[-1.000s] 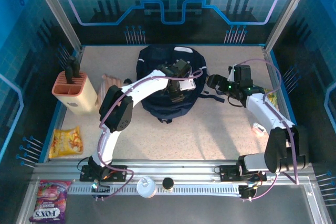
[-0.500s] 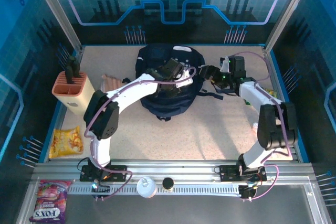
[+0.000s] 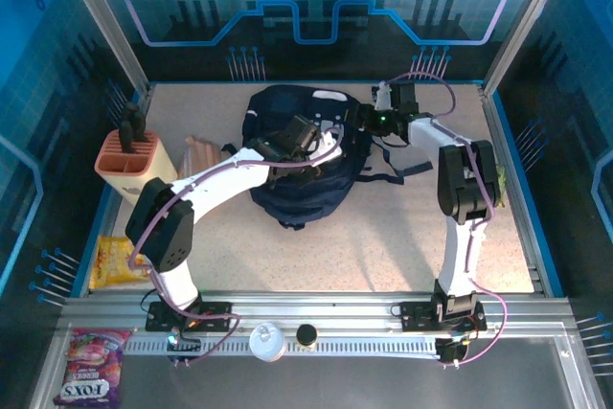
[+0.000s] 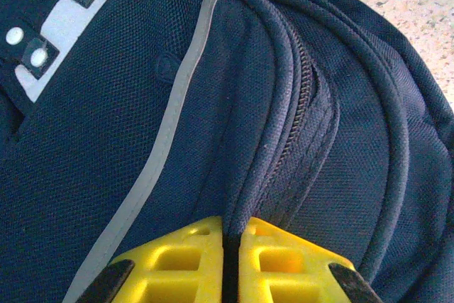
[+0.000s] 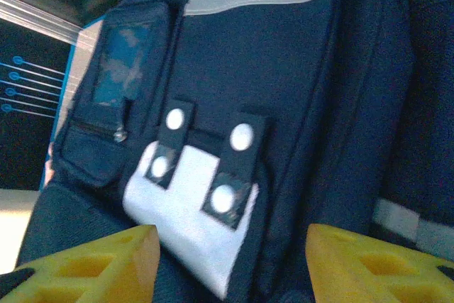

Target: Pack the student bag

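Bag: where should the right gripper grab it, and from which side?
Probably the piped ridge beside the zipper, approached from the right side of the bag, where the open right gripper sits. That ridge stands proud and thin enough to pinch; the left gripper is shut on it, so an opposing pull could spread the seam.

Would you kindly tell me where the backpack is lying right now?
In the top view the backpack lies at the table's far middle, right of the orange holder.
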`<state>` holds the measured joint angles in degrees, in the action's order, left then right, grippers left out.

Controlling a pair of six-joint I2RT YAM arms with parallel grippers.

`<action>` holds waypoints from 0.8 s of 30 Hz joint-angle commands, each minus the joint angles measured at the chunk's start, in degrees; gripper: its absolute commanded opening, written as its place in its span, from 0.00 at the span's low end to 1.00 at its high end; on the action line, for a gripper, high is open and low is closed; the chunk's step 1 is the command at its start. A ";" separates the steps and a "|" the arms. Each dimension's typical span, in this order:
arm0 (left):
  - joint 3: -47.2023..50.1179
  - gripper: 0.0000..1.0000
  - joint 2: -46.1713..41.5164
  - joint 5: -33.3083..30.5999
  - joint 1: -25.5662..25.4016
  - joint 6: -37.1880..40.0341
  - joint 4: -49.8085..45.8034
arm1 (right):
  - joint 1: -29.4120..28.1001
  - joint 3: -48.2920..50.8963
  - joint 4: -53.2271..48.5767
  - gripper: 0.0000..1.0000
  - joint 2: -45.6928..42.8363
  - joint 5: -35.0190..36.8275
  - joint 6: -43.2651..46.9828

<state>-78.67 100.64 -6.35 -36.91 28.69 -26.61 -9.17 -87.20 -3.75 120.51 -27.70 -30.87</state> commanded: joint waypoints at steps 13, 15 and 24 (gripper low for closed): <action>-0.13 0.12 -1.87 1.17 0.35 -2.06 1.82 | -0.22 1.73 -1.89 0.52 2.30 -12.41 5.75; -0.24 0.12 -1.69 1.16 0.49 -2.06 1.77 | -0.22 3.70 -1.61 0.51 0.83 -13.91 6.57; -0.28 0.12 -1.59 1.33 0.69 -2.31 1.90 | 0.17 8.75 -0.62 0.39 -2.99 -15.00 8.10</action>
<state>-78.59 100.55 -6.17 -36.80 28.40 -27.11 -8.93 -79.94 -3.29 119.39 -38.79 -23.94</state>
